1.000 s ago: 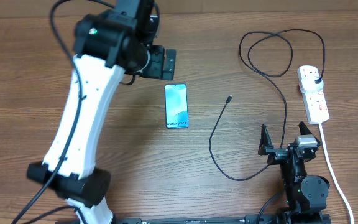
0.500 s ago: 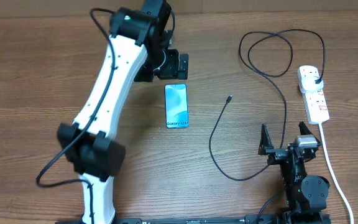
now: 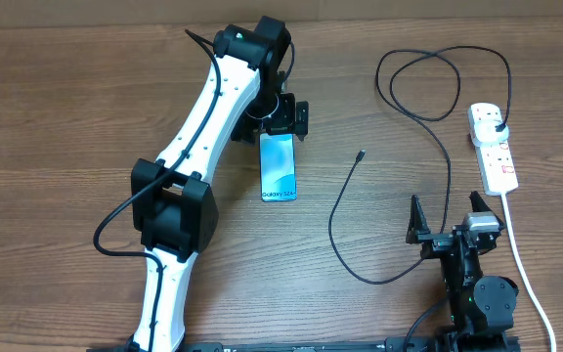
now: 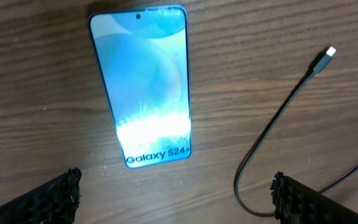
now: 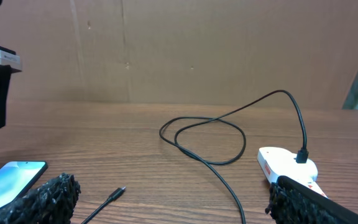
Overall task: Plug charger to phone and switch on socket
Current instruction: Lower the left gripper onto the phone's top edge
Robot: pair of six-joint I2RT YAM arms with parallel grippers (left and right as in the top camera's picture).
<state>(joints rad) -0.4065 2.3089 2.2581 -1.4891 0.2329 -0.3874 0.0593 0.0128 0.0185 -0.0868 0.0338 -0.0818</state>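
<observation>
Brown wood-grain worktop [image 3: 57, 127] carries everything. The phone [image 3: 278, 166] lies flat near the middle, its screen lit blue-teal and its dark lettering at the short edge nearer the robot. The left end effector [image 3: 283, 122] hangs over the phone's far short edge, jaws spread wide and gripping nothing. In the left wrist view its dark fingertips [image 4: 55, 196] stand well apart. The charger [image 3: 332, 217] is a thin black cable whose tiny connector tip lies free on the wood to the right of the phone, apart from it. The cable curves toward the right arm, then loops back to a black plug that seems seated in the far end of the socket [image 3: 494, 147]. From that white strip a thick white cord [image 3: 521, 254] trails toward the near edge. The right end effector [image 3: 448, 225] sits raised, wide open and empty, with the cable passing close by.
</observation>
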